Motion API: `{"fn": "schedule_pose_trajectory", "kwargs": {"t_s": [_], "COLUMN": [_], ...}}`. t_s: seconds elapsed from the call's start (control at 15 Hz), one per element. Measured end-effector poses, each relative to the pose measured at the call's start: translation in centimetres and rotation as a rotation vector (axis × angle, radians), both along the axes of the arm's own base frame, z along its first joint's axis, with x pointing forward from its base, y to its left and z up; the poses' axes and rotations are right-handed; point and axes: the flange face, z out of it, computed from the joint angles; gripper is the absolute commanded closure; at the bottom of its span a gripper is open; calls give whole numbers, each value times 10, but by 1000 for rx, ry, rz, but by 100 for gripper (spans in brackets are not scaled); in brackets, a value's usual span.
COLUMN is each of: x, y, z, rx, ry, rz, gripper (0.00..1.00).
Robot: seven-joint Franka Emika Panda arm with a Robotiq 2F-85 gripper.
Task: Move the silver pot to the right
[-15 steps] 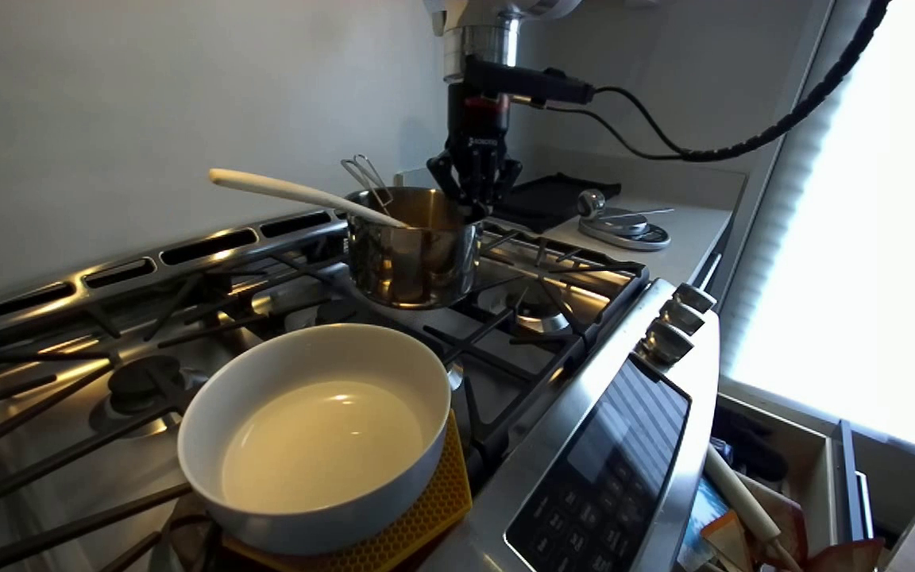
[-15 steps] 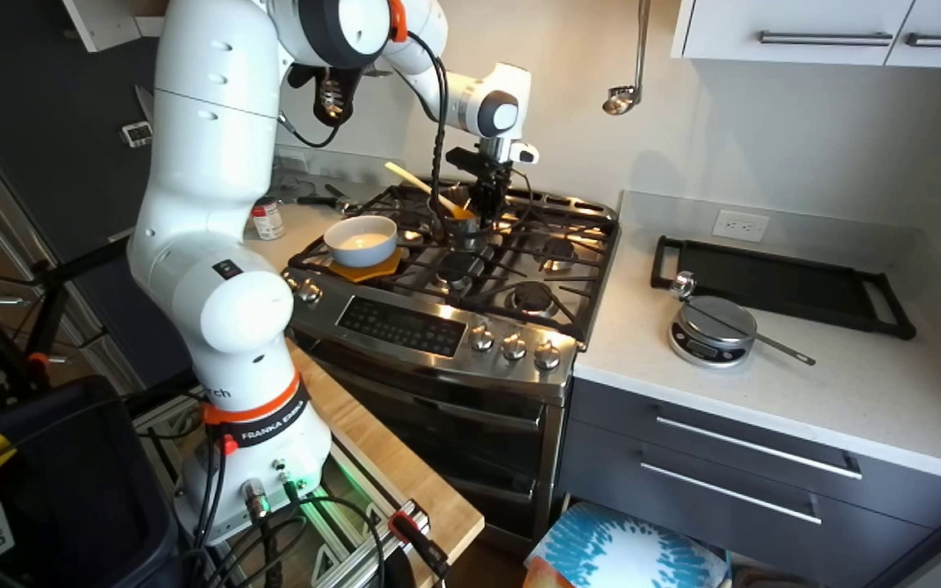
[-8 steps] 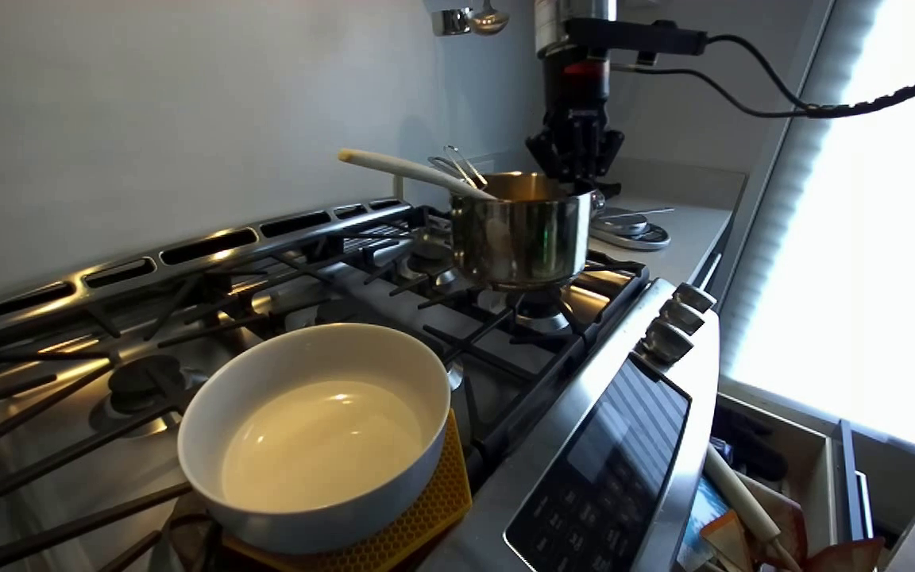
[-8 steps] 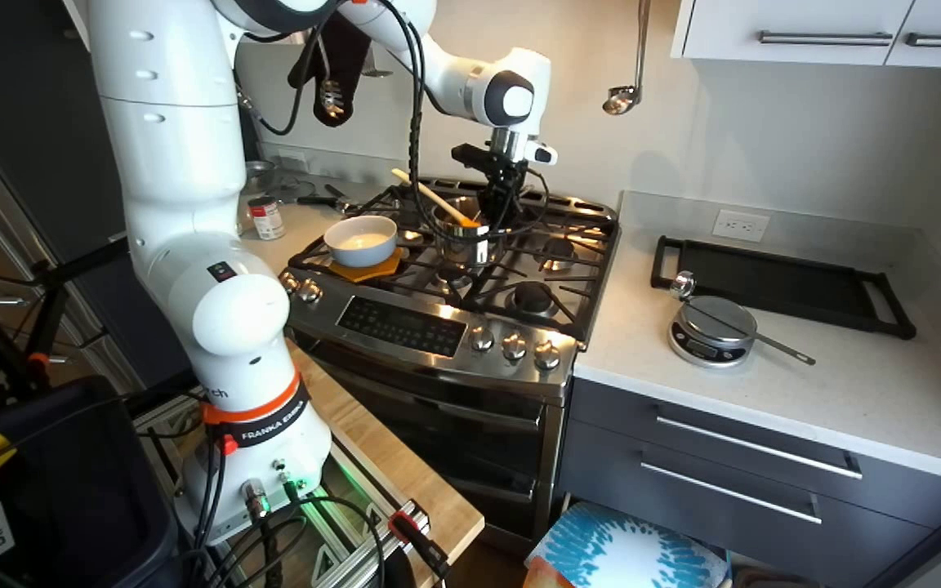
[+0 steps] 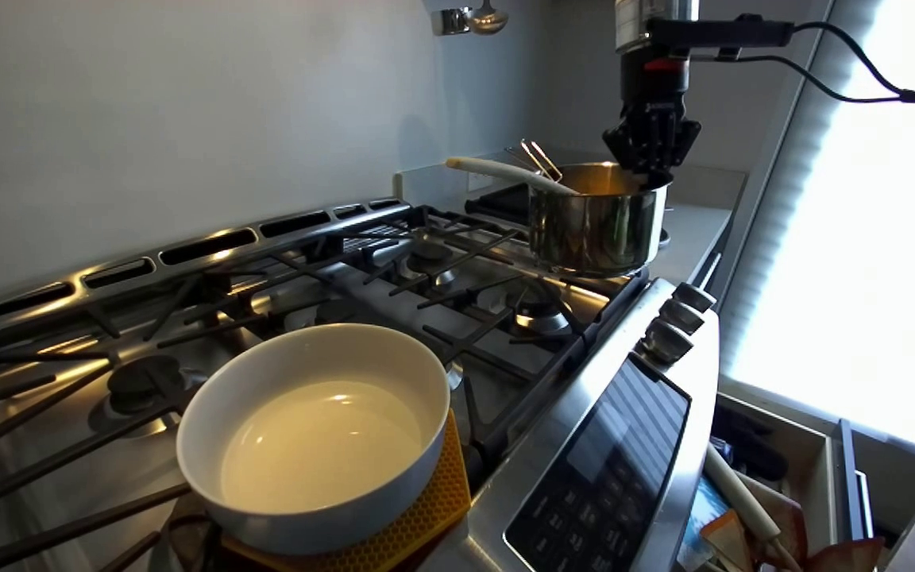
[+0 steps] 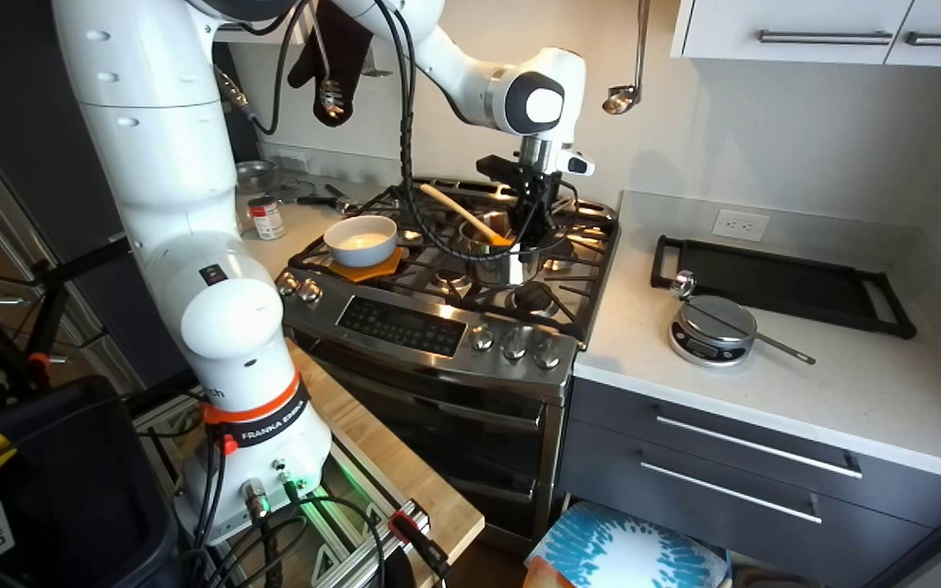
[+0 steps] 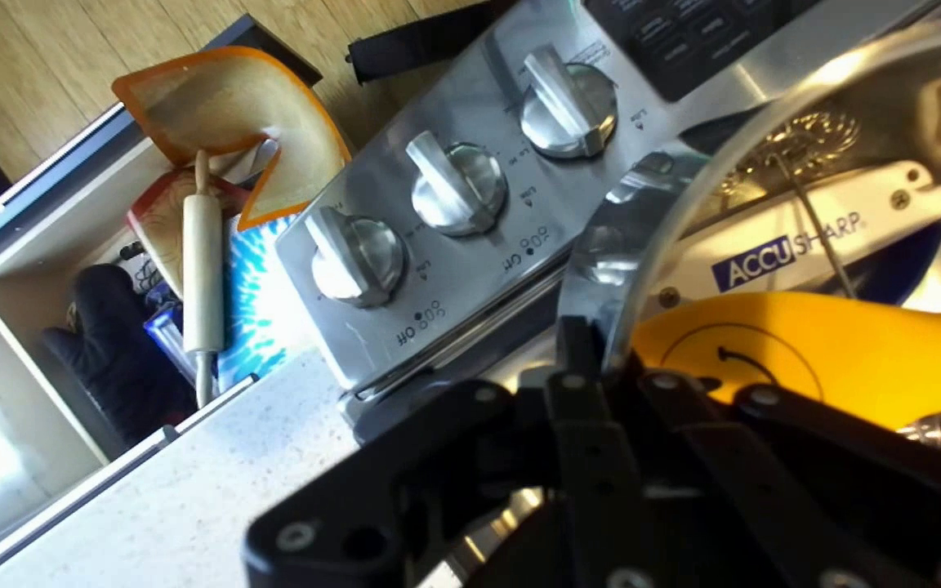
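The silver pot (image 5: 596,234) shows in both exterior views, also here (image 6: 507,268), raised a little above the right part of the stove. My gripper (image 5: 652,179) is shut on the pot's near-right rim, one finger inside the wall and one outside. In the wrist view the fingertips (image 7: 605,351) pinch the rim, and the pot's outer wall (image 7: 601,261) shows beside them. The pot holds a wooden-handled spoon (image 5: 505,171), a whisk, a white sharpener (image 7: 813,229) and a yellow utensil head (image 7: 813,351). The pot's underside is hidden.
The white pan (image 5: 330,520) rests on a yellow trivet (image 5: 434,500) on the stove. Black grates (image 6: 438,282) and knobs (image 6: 514,343) lie below and in front. On the right counter (image 6: 634,335) stand a scale (image 6: 707,351) with a ladle across it and a black tray (image 6: 781,282).
My gripper has carried the silver pot with its utensils to the right in both exterior views, from over the stove's middle to its right part. The white pan has not moved.
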Motion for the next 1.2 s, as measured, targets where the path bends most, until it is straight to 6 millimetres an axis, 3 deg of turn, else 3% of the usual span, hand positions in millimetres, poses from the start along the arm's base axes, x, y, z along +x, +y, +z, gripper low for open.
{"fn": "schedule_pose_trajectory", "kwargs": {"t_s": [0.07,0.4,1.07,1.13,1.2], "x": [0,4,34,37,40], "y": [-3,-3,-29,-29,-28], "z": [0,-11,-39,-42,-45], "rx": [-1,-2,5,18,31], "ry": [-7,-11,-112,-114,-114], "rz": [-5,-5,-78,-86,-89], "gripper": [99,99,99,70,68]}}
